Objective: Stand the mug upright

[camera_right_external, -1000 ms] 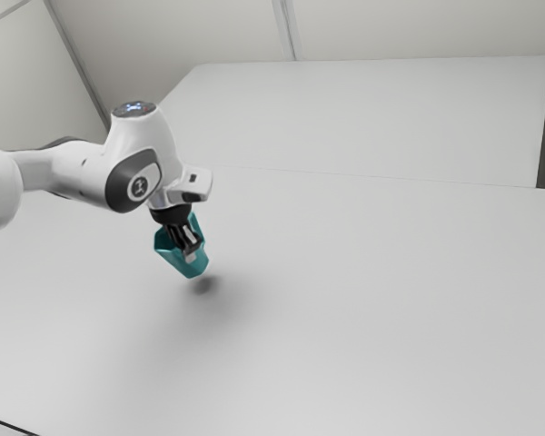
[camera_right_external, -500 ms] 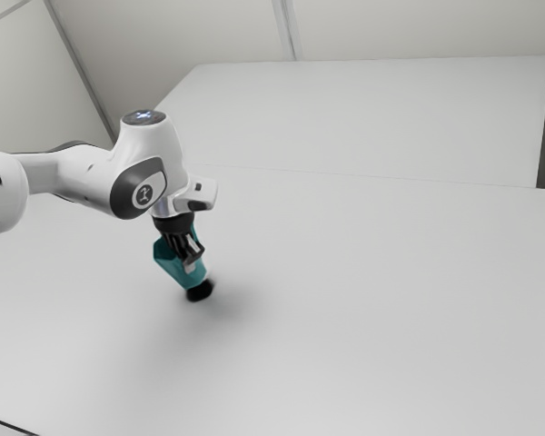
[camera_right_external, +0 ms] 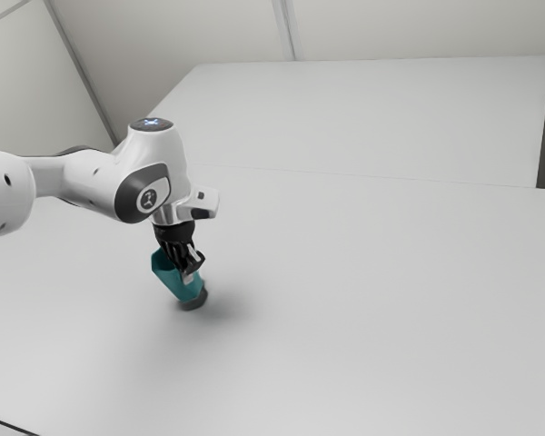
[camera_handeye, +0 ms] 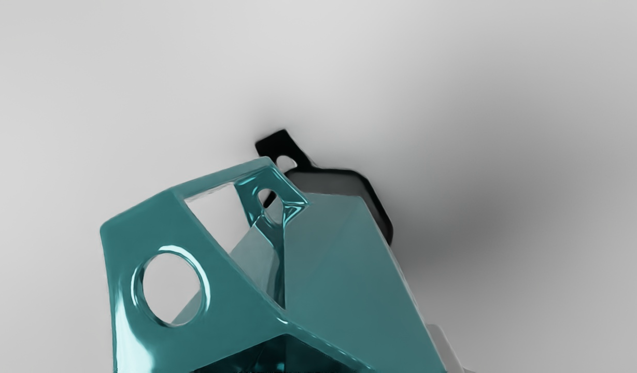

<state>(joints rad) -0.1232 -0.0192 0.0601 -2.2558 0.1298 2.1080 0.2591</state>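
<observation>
Pale grey, smooth table (camera_right_external: 391, 300), teal mug (camera_right_external: 170, 277) tilted low at its surface, contact unclear, small dark patch (camera_right_external: 193, 303) right by the mug's base, softer grey shadow (camera_handeye: 484, 207) spreading beside it

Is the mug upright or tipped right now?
Tipped: the mug leans, its mouth up toward the exterior view's left, its base down toward that view's right.

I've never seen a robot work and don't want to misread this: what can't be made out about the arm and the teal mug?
- Floor inside the mug: cut off by the wrist view's bottom edge.
- Base of the arm: cut off by the exterior view's left edge.
- Whether the mug touches the table: lost in the dark shadow under it, exterior view.
</observation>
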